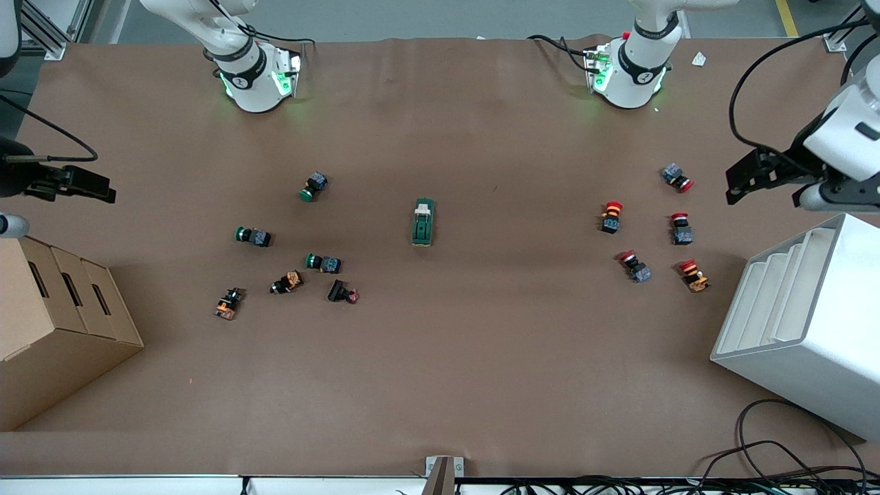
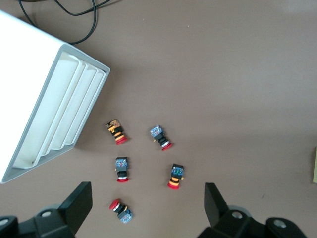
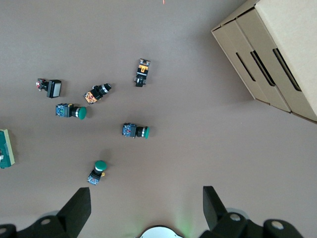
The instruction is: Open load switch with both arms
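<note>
The load switch [image 1: 424, 222], a dark green block with a white lever tab, lies flat in the middle of the table, untouched; in the right wrist view it shows at the frame's edge [image 3: 6, 148]. My left gripper [image 1: 749, 180] hangs open and empty over the left arm's end of the table, above the red push buttons [image 2: 147, 208]. My right gripper [image 1: 79, 184] hangs open and empty over the right arm's end, close to the cardboard box [image 3: 147, 208]. Both grippers are well away from the switch.
Several green and orange push buttons [image 1: 314, 186] lie scattered toward the right arm's end, several red ones [image 1: 611, 216] toward the left arm's end. A cardboard box [image 1: 55, 330] and a white ribbed bin [image 1: 804, 323] stand at the two ends. Cables [image 1: 770, 454] trail along the near edge.
</note>
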You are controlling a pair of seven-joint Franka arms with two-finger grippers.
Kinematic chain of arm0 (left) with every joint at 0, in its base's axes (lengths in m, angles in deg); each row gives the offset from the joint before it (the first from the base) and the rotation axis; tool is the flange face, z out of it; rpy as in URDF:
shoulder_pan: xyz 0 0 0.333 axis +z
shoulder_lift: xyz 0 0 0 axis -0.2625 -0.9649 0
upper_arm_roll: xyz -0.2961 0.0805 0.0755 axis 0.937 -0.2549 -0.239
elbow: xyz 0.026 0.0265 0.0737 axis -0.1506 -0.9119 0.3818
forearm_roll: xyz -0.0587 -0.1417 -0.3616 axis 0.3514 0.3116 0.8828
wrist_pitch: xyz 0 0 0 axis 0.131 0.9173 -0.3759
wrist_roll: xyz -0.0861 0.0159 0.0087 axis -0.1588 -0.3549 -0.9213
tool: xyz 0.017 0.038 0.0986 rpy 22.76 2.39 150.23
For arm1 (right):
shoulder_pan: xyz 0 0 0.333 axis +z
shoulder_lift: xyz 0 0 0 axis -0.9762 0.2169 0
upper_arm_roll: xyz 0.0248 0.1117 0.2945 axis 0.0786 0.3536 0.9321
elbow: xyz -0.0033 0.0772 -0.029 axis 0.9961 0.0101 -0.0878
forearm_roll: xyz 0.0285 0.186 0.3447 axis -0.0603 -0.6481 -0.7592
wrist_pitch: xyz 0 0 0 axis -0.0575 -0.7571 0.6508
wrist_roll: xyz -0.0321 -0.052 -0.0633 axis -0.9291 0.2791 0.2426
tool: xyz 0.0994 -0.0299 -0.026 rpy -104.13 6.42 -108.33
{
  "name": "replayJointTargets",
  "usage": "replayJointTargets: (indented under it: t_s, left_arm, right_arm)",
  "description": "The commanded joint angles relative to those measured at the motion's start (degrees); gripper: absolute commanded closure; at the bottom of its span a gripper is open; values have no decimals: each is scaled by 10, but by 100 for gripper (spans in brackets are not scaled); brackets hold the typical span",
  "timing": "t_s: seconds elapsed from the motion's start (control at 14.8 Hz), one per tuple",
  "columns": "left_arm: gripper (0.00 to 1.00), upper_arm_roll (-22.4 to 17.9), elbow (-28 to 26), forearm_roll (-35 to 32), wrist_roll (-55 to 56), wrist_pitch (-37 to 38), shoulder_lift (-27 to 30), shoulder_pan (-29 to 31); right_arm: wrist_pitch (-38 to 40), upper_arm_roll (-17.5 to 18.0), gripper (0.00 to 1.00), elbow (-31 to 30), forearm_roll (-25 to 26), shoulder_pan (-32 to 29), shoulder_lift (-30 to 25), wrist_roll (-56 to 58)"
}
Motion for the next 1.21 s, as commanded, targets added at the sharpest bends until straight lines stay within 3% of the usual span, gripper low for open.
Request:
replayJointTargets:
  t_s: [0.0,0.47,1.15]
  left_arm:
    - [0,0,-38,12,-16,10,40,9]
    - [0,1,-61,26,-25,15,69,23]
    - [0,14,-60,26,-6,31,69,24]
  right_arm:
    - [-24,-11,0,-75,-9,5,-71,7]
    - [-23,-11,0,-112,-8,-9,-147,9]
    - [-20,-8,0,-113,0,-11,-155,47]
